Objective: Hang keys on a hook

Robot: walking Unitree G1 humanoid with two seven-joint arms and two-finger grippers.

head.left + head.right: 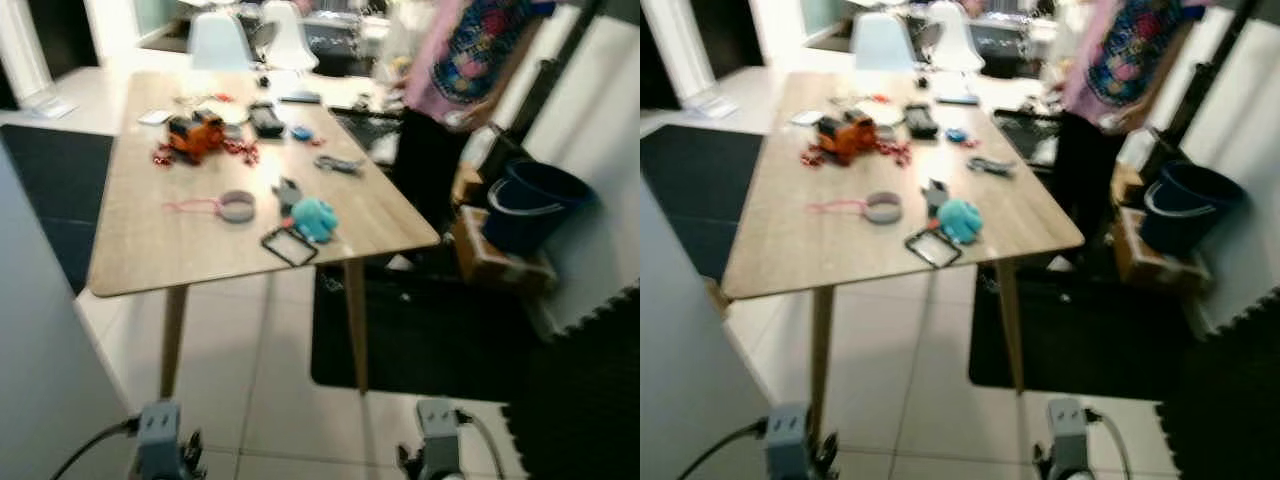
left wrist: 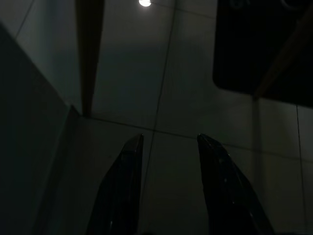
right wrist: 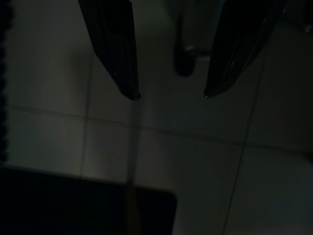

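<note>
Both arms hang low; left gripper [image 2: 168,142] and right gripper [image 3: 171,95] point floorward, fingers parted, holding nothing.

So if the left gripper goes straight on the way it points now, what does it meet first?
Most likely the tiled floor: the open left gripper hangs idle and points down at bare tile, beside a table leg. Depth is unclear in the dark.

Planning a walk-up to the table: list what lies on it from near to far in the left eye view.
Black-framed card → teal plush toy → grey tape roll → orange toy → black remote, on the wooden table.
</note>
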